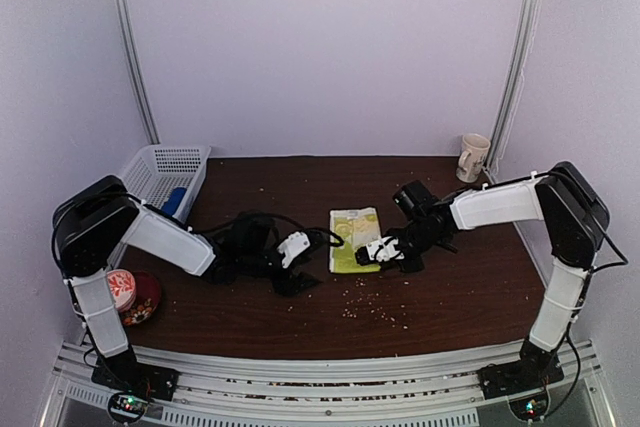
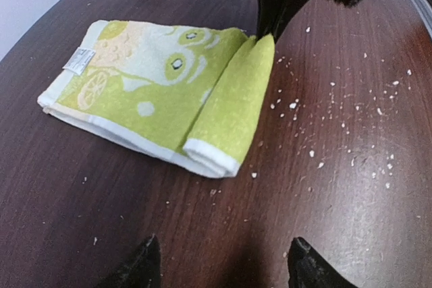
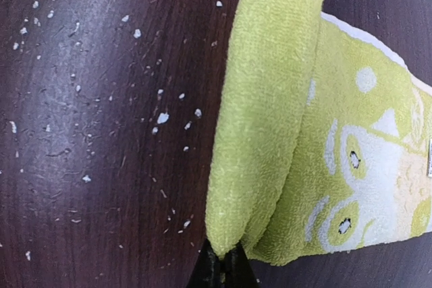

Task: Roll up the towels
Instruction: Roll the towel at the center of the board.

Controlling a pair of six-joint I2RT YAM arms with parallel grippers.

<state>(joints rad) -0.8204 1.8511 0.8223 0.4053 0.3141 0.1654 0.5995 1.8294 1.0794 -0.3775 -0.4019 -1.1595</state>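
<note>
- Left gripper (image 2: 223, 264) was noted nearest its own wrist lens: jaws apart, nothing between them, held low over the table (image 1: 480, 287) just short of the yellow-green towel (image 2: 155, 92).
- Yellow-green towel was found lying mid-table between the two arms, folded flat, with one end turned over into a first loose lap.
- Right gripper (image 3: 223, 268) was seen with its jaws together, clamped on the far corner of that turned-over lap.
- Blue towel (image 1: 175, 199) was made out only as a blue patch inside the white basket (image 1: 165, 159) at the left rear; it was not yet laid out.
- Step in hand, as judged: the roll of the small towel had been begun, one turn in, held at one corner only.
- Next move, as judged: the free near corner of the lap would need to be taken by the left gripper, so that both ends could be turned evenly towards the labelled end; a one-sided pull could skew the roll.
- Only the top view gave the basket, the mug (image 1: 472, 157) and both arms together.
- Only the left wrist view gave the whole label (image 2: 79, 60); both wrist views gave the open near end of the lap.
- Only the right wrist view gave the pinch on the cloth at close range, with crumbs (image 3: 162, 118) beside it.
</note>
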